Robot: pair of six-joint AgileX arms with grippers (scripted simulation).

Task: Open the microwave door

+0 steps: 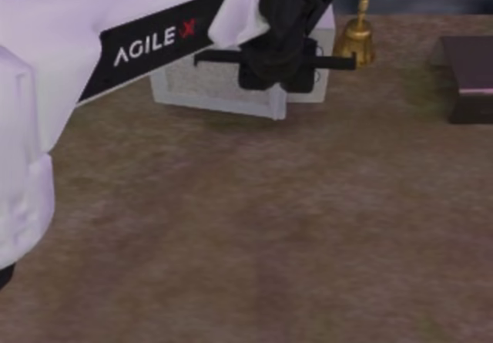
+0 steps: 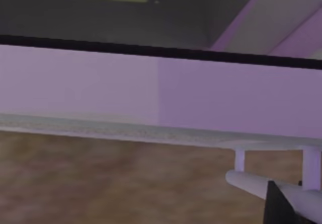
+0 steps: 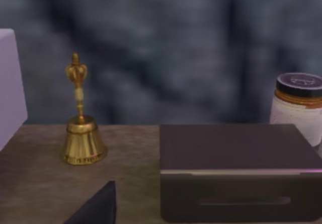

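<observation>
At twelve o'clock on the surface point(image 1: 254, 243), the left claw point(image 1: 279, 77) hangs over the door point(image 1: 219, 89), its handle point(image 2: 261, 183) touching a finger point(image 2: 282, 206); grip unclear.

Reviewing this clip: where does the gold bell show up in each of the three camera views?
Top view: the gold bell stands near the top edge, right of the microwave.
Left wrist view: not in it; only the microwave door and its handle bar.
Right wrist view: the bell stands on the table beside the dark brown box.
Shared landmark: the dark brown box, also in the top view.
</observation>
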